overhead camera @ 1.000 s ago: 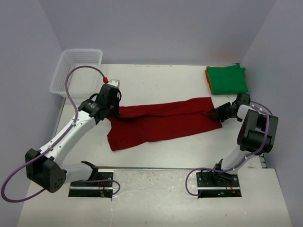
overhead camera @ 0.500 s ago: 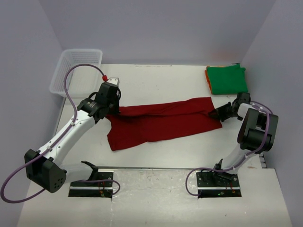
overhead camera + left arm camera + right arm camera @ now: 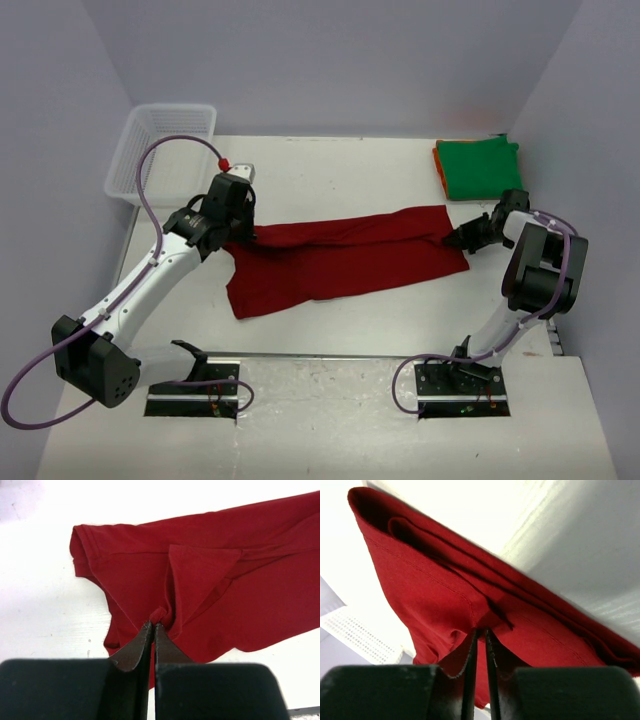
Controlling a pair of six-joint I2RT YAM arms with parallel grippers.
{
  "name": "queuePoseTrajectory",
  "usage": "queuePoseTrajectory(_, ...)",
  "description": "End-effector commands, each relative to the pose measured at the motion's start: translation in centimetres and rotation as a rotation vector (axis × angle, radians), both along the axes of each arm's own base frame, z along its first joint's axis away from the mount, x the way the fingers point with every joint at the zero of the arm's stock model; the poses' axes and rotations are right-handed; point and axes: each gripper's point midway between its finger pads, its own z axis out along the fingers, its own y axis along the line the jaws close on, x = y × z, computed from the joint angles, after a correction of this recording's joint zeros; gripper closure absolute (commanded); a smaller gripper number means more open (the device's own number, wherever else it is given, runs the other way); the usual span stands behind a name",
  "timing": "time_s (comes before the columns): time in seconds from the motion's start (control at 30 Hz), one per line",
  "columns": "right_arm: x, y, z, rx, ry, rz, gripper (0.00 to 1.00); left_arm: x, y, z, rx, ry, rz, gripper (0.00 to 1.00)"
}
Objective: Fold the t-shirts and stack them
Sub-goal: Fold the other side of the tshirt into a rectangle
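Note:
The dark red t-shirt (image 3: 340,260) lies stretched in a long band across the table's middle. My left gripper (image 3: 243,238) is at its left end, shut on a pinched fold of the cloth (image 3: 159,615), jaws pressed together (image 3: 153,625). At the shirt's right edge, my right gripper (image 3: 452,240) has its jaws drawn nearly together on a pucker of the red cloth (image 3: 485,612); the tips (image 3: 480,629) bite into the fabric (image 3: 430,585). A folded green t-shirt (image 3: 480,168) rests on an orange one (image 3: 438,158) at the back right.
A white mesh basket (image 3: 160,150) stands at the back left corner and shows faintly in the right wrist view (image 3: 355,632). Both arm bases sit on the near edge of the table (image 3: 330,400). Walls close in on the left, back and right.
The right gripper's jaws have closed onto the red shirt's right edge, and that wrist shifted slightly toward the back. The left arm and its grip stayed put.

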Motion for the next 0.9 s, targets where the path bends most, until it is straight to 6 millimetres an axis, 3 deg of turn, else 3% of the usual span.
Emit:
queuePoseTrajectory(0.0, 0.5, -0.1, 0.4, -0.023, -0.003, 0.023, 0.90, 0.8, -1.4, 1.5, -0.048, -0.058, -0.060, 1.00)
queuePoseTrajectory(0.13, 0.5, -0.2, 0.3, -0.030, 0.001, 0.021, 1.00, 0.7, -1.4, 1.6, -0.050, -0.064, -0.068, 1.00)
queuePoseTrajectory(0.3, 1.1, -0.6, 0.6, -0.058, -0.027, 0.032, 1.00, 0.5, -1.3, 0.7, -0.045, -0.047, -0.065, 1.00)
queuePoseTrajectory(0.4, 1.8, -1.5, 1.6, -0.138, -0.062, 0.050, 1.00, 0.3, -0.9, 0.1, -0.028, -0.037, -0.048, 1.00)
queuePoseTrajectory(0.57, 3.3, -3.7, 5.1, -0.282, -0.143, 0.020, 1.00, 0.0, -0.8, -1.3, -0.026, 0.000, -0.032, 1.00)
queuePoseTrajectory(0.7, 5.1, -4.3, 7.3, -0.312, -0.204, 0.045, 1.00, -0.3, -0.7, -2.4, -0.017, 0.027, -0.025, 1.00)
queuePoseTrajectory(0.87, 6.4, -3.9, 6.9, -0.295, -0.186, 0.115, 1.00, -0.9, -0.7, -3.4, -0.022, 0.060, -0.021, 1.00)
